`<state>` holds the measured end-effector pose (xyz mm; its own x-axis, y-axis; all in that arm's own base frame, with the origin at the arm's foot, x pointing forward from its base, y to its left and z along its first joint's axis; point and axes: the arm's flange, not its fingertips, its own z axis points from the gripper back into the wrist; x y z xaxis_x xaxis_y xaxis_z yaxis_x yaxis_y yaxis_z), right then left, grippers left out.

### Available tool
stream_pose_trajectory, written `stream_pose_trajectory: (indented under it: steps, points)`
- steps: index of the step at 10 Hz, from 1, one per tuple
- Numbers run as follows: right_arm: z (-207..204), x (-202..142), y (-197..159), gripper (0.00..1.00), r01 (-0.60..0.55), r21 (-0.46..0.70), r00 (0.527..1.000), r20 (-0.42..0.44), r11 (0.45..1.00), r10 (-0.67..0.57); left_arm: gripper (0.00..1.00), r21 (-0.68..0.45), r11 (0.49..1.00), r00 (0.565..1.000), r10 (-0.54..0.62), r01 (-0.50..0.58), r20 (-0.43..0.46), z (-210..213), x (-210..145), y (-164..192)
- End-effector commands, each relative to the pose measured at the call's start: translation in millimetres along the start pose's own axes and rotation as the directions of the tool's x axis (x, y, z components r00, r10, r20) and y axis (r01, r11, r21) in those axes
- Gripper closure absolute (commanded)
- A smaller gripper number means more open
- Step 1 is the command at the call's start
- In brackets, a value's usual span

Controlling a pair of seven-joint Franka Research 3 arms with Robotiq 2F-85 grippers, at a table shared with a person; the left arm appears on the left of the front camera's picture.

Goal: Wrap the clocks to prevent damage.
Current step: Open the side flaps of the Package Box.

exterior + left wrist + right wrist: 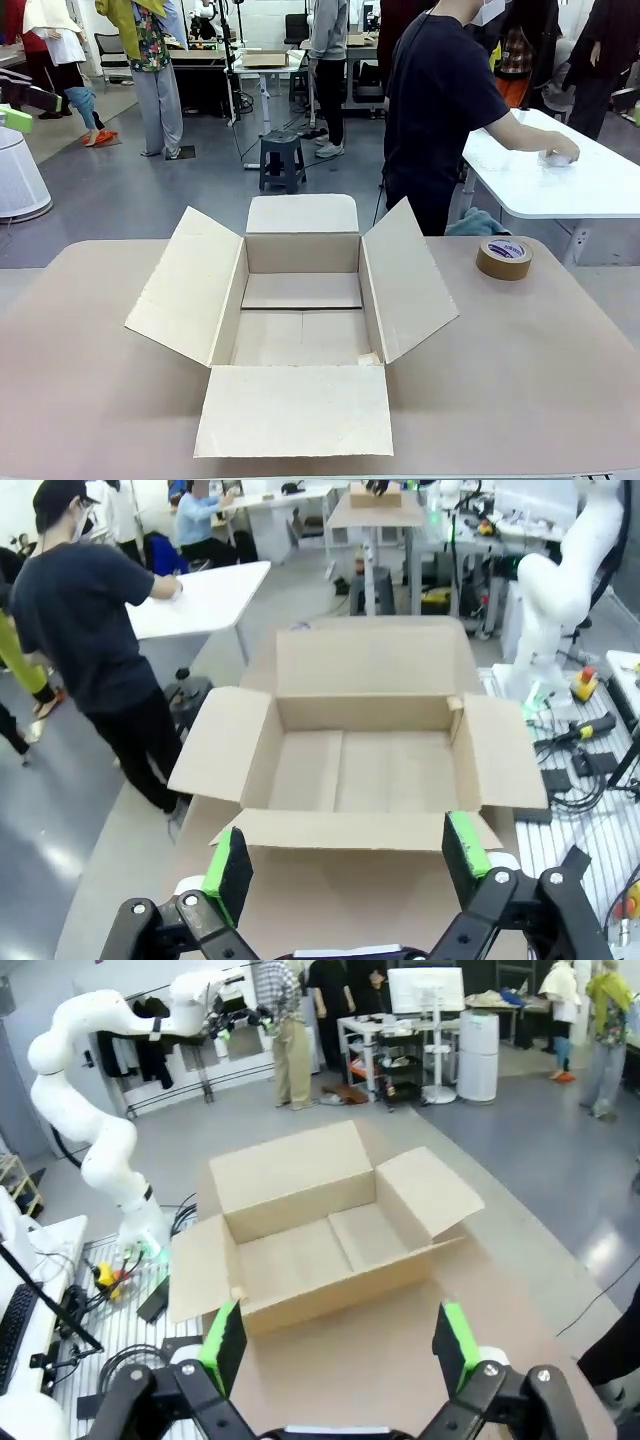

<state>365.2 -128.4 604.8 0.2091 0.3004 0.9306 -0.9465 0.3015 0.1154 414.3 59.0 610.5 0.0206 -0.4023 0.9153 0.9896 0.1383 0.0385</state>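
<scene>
Up above the table (80,350), the left claw (347,855) hangs with its green fingers (228,865) wide apart and holds nothing, and the right claw (340,1342) is just the same, wide apart with nothing in it. In front of them, in the middle of the table, sits a big box (300,252). Its four flaps are folded out and its bare floor shows. The near flap sticks out above the table toward the robot. A roll of brown tape (504,258) lies flat on the far right of the table, apart from the box. Behind that a person (440,110) in a dark shirt stands turned away, one hand (560,153) on a white table (600,190)
</scene>
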Motion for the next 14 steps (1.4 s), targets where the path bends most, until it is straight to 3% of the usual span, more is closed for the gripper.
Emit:
stream_pose_trajectory:
  steps: [1,2,5,6,14]
  points:
    - [6,-4,-3,0.00,0.018,0.049,0.997,-0.078,0.999,-0.014,0.00,-0.014,1.000,0.998,0.006,-0.005,0.059,20,-6,-4]
    - [10,-8,-1,0.00,0.034,0.040,0.995,-0.091,0.999,-0.030,0.00,-0.017,1.000,0.998,0.010,-0.009,0.068,30,-10,-9]
    - [17,-11,11,0.00,0.055,0.004,0.990,-0.129,0.998,-0.054,0.00,0.028,0.998,0.998,0.065,-0.065,-0.015,51,-12,-29]
    - [12,-14,1,0.00,0.060,0.027,0.995,-0.079,0.998,-0.057,0.00,0.014,0.999,0.998,0.048,-0.048,0.046,46,-18,-17]
    - [12,-14,1,0.00,0.060,0.027,0.995,-0.079,0.998,-0.057,0.00,0.014,0.999,0.998,0.048,-0.048,0.046,46,-18,-17]
